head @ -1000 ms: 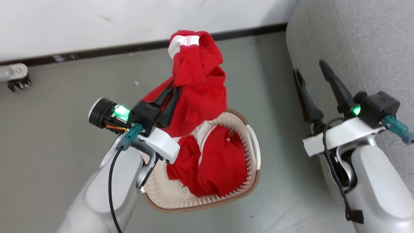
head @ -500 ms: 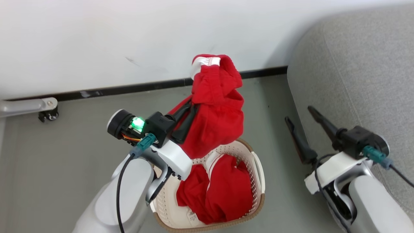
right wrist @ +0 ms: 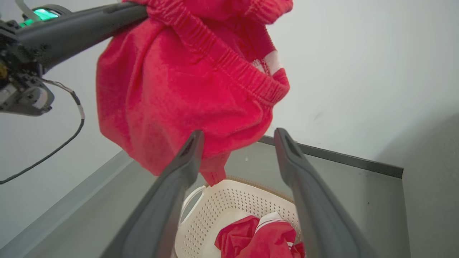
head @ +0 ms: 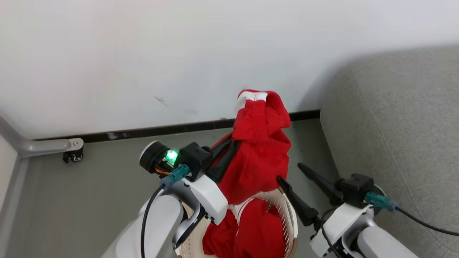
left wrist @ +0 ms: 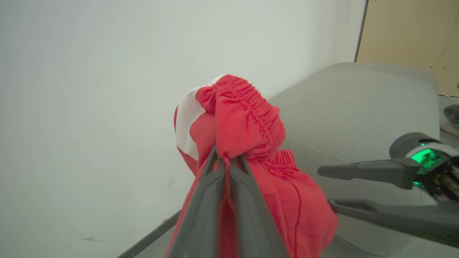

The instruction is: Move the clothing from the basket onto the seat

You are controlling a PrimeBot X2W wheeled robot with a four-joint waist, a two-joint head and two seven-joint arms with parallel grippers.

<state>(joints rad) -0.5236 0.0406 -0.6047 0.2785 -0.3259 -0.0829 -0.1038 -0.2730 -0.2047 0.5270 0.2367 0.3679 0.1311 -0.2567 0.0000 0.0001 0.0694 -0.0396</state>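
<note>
White wall (head: 143,53) and grey floor (head: 89,200) meet at a black skirting strip (head: 161,129), with a big grey sofa (head: 394,125) standing at the right, its rounded edge close to the wall. The left claw (left wrist: 226,165) is clamped tight on a red garment (head: 261,150), its two dark fingers pressed together with a fold of cloth pinched between the tips. The garment is bunched over and past those tips, a white band at its top, and the rest droops down beside the fingers toward the basket (head: 287,211), which sits on the floor just left of the sofa. The garment's lower edge hangs above the basket's far rim. A second red piece (head: 258,229) with white trim lies crumpled inside the basket. The right claw (head: 289,171) has its fingers spread wide with nothing between them. It sits between the basket and the sofa, pointing at the lower edge of the hanging garment. From the right wrist, one finger overlaps that edge, and whether it touches cannot be told.
</note>
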